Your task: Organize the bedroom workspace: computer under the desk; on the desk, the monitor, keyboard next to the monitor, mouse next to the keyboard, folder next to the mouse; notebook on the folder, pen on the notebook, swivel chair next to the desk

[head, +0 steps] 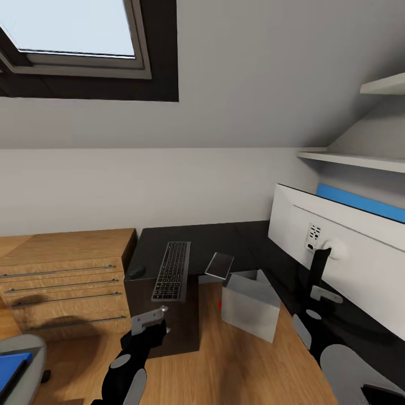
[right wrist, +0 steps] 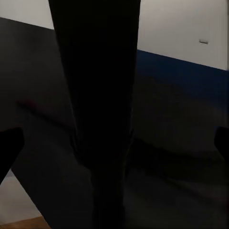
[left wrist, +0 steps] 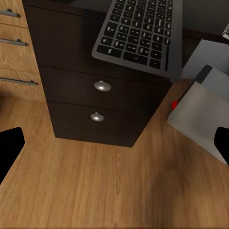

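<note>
- Monitor (head: 343,247) stood on the desk (head: 214,239) at our right, white back to us, its stand (right wrist: 95,114) looming dark just in front of our R gripper (head: 326,294).
- R gripper: fingertips showed only at the frame edges in the wrist view, so they looked spread wide, nothing held.
- L gripper (head: 149,318) hung low over the floor (left wrist: 109,191) in front of the drawer unit (left wrist: 95,105); tips likewise wide apart, empty.
- Keyboard (head: 171,270) lay on the desk, its near end overhanging the edge above the drawers; well apart from the monitor, so "next to" looked doubtful to us.
- Mouse (head: 136,272) sat on the desk just beside the keyboard, on its left — that item looked done.
- Notebook (head: 220,265) lay on the desk edge near the keyboard's other side; not yet on the folder.
- Computer (head: 250,306) stood tilted on the floor in the desk's inner corner, red light showing; partly under the desk at best, probably needs pushing in.
- Folder (head: 12,368) was on the chair (head: 25,351) at lower left, so that move was left, plus the notebook/pen stack.
- Chair itself sat away from the desk, by the wooden cabinet (head: 64,278); still to be placed.
</note>
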Controlling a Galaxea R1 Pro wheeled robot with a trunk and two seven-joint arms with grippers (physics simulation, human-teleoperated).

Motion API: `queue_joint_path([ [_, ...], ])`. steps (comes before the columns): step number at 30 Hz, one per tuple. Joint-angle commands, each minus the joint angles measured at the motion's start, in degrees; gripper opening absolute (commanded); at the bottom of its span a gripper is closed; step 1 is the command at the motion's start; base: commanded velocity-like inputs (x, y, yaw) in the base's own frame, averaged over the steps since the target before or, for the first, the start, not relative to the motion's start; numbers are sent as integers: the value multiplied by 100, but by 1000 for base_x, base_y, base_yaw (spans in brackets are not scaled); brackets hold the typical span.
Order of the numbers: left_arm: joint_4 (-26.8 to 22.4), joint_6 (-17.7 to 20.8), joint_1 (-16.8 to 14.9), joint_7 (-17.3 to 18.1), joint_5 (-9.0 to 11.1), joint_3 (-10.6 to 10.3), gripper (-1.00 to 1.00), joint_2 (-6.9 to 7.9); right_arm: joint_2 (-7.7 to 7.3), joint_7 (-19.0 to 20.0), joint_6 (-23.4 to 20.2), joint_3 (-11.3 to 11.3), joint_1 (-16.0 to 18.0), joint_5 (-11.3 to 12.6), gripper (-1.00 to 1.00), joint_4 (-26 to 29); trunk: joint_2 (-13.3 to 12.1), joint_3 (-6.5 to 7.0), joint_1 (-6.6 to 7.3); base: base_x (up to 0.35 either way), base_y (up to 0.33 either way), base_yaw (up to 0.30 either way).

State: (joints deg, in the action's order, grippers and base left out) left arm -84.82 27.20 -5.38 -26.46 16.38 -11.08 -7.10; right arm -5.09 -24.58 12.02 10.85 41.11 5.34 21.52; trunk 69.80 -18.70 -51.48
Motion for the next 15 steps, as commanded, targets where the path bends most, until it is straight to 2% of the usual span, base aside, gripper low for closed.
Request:
queue_joint_path([
  [1,-3,12,-5,-54,60,-9,100,1,-22,36,74,-4,17,56,100,-51,5,-7,0,0,0,0],
  [9,8,11,-6,-52,59,-9,100,-1,-171,234,218,-4,176,55,100,-431,5,-7,0,0,0,0],
  [15,9,11,-5,-52,59,-9,100,-1,-245,252,244,-4,212,56,100,-499,5,-7,0,0,0,0],
])
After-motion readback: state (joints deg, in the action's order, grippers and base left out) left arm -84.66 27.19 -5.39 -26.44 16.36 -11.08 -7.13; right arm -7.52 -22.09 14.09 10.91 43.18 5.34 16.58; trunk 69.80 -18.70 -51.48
